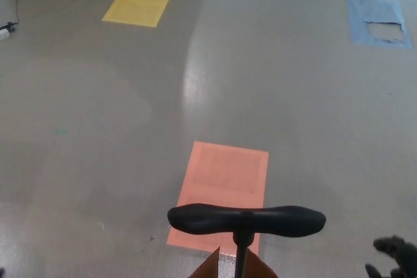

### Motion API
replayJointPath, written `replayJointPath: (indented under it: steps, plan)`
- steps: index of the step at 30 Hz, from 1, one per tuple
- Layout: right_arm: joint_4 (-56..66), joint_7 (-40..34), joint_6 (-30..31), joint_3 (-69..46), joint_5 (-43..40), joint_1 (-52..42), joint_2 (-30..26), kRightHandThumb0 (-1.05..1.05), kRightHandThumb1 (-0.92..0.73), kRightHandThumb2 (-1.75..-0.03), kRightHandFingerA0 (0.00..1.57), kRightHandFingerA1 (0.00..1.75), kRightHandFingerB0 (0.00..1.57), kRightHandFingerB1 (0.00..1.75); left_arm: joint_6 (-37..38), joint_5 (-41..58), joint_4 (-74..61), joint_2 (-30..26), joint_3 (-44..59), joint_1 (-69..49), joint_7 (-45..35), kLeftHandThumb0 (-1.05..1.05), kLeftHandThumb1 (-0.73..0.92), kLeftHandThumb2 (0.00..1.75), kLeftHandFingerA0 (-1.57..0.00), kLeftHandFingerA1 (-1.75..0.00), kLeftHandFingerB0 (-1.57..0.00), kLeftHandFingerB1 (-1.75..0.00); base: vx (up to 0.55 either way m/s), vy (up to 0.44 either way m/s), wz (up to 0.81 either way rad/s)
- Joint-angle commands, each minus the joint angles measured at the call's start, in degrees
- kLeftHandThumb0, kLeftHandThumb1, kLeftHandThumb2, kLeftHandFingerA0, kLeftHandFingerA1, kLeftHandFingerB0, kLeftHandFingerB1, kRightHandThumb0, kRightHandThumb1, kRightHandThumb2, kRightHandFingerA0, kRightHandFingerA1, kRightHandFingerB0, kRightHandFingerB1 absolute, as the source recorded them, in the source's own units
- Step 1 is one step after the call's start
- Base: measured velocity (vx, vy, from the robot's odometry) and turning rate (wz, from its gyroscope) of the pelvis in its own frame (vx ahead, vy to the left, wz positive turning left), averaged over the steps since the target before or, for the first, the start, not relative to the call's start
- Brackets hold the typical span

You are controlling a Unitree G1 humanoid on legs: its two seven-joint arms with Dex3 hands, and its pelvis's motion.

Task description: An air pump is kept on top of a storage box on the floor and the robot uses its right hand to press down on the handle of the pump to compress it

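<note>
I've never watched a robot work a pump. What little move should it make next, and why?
Probably swing the right hand left and up over the pump handle. The hand sits at the picture's lower right corner, apart from the handle, so it cannot press yet. The handle stands raised on its rod above the brown box, with nothing resting on it.

- The right hand [395,258] is showing only in part, at the bottom right corner of the head view.
- Its black fingers [389,245] are pointing toward picture left, spread slightly apart and closing on nothing.
- The hand is touching nothing, hanging free in the air.
- The wrist and forearm behind the hand are lying outside the view.
- The left hand is not showing.
</note>
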State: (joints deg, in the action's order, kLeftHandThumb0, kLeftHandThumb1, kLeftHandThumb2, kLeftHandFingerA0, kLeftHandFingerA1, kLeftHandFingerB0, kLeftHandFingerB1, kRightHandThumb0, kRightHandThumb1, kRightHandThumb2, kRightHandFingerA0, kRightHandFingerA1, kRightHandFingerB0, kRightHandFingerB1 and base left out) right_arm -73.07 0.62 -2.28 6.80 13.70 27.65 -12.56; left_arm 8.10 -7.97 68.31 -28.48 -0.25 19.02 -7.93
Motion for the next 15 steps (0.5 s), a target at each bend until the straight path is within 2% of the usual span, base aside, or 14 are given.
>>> replayJointPath:
  steps: [1,3,4,5,7,8,9,10,11,12,13,14,15]
  plan:
    - [-1.24,-2.85,-6.2,-1.49,-0.43,1.0,-0.86,-0.35,-0.55,-1.12,0.0,0.47,0.0,0.47,4.6,-0.02,3.07,-1.53,0.49,-0.22,-2.56,-0.33,0.58,1.09,0.0,-0.49,0.0,-0.48,0.0,0.0,0.0]
    - [-0.65,-3.73,-8.17,-2.89,-1.39,2.19,-0.9,-0.34,-0.57,-1.13,0.0,0.47,0.0,0.47,4.7,0.39,3.43,-1.39,1.01,0.58,-2.48,-0.33,0.57,1.09,0.0,-0.49,0.0,-0.48,0.0,0.0,0.0]
    - [-0.04,-3.84,-10.52,-4.61,-2.86,2.17,-0.76,-0.75,-0.92,-0.7,0.21,0.33,0.15,0.29,5.05,0.66,3.58,-1.37,1.34,0.64,-2.94,-0.62,0.6,0.95,-0.08,-0.45,0.0,-0.38,0.0,0.0,0.0]
    - [1.18,-4.32,-13.11,-7.03,-5.13,2.62,0.05,-0.78,-0.92,-0.69,0.21,0.31,0.2,0.29,5.42,0.85,3.47,-1.89,1.7,0.55,-3.16,-0.64,0.83,0.66,-0.15,-0.31,-0.11,-0.22,0.0,0.0,0.0]
    - [2.57,-4.94,-15.55,-9.79,-7.43,3.31,1.22,-0.78,-0.92,-0.69,0.21,0.31,0.2,0.29,5.77,0.92,3.22,-2.65,2.08,0.39,-3.22,-0.64,0.83,0.66,-0.15,-0.31,-0.11,-0.22,0.0,0.0,0.0]
    - [4.05,-4.65,-17.39,-11.4,-8.65,2.54,1.78,-0.79,-0.92,-0.68,0.24,0.32,0.2,0.3,6.74,1.21,2.91,-2.76,2.48,-0.5,-3.53,-0.68,0.67,0.92,-0.09,-0.43,-0.05,-0.31,0.0,0.0,0.0]
    - [4.48,-4.55,-17.93,-11.92,-8.96,2.32,1.96,-0.79,-0.92,-0.68,0.24,0.32,0.2,0.3,7.02,1.29,2.82,-2.79,2.6,-0.76,-3.62,-0.68,0.67,0.92,-0.09,-0.43,-0.05,-0.31,0.0,0.0,0.0]
    - [8.78,-3.21,-20.95,-14.78,-12.0,2.67,2.14,-0.75,-0.9,-0.67,0.25,0.34,0.21,0.3,7.91,1.59,2.32,-2.68,3.0,0.13,-3.66,-0.71,0.68,1.0,-0.12,-0.47,0.0,-0.3,0.0,0.0,0.0]
    - [13.56,-1.63,-23.02,-16.5,-14.09,2.04,2.06,-0.77,-0.92,-0.68,0.23,0.32,0.18,0.29,8.97,2.23,1.79,-2.43,3.62,0.41,-3.97,-0.69,0.73,1.05,-0.02,-0.36,-0.01,-0.28,0.0,0.0,0.0]
    - [19.98,0.61,-24.04,-17.77,-16.25,0.23,2.03,-0.36,-0.5,-1.09,0.01,0.48,0.0,0.47,10.1,2.88,1.09,-2.19,4.23,0.12,-4.28,-0.68,0.75,1.08,-0.02,-0.35,-0.01,-0.28,0.0,0.0,0.0]
    - [22.77,1.6,-24.17,-18.36,-17.26,-0.58,2.11,-0.36,-0.5,-1.09,0.01,0.48,0.0,0.47,10.45,3.0,0.79,-2.14,4.36,0.0,-4.31,-0.68,0.75,1.08,-0.02,-0.35,-0.01,-0.28,0.0,0.0,0.0]
    - [27.33,1.82,-23.66,-18.67,-17.49,-1.93,1.92,-0.8,-0.92,-0.69,0.21,0.29,0.19,0.28,10.98,2.87,0.25,-2.13,4.37,-0.11,-4.15,-0.77,0.79,1.08,-0.06,-0.31,-0.05,-0.23,0.0,0.0,0.0]
    - [29.29,1.44,-23.29,-18.58,-17.08,-2.52,1.71,-0.8,-0.92,-0.69,0.21,0.29,0.19,0.28,11.25,2.78,0.01,-2.13,4.36,-0.14,-4.07,-0.77,0.79,1.08,-0.06,-0.31,-0.05,-0.23,0.0,0.0,0.0]
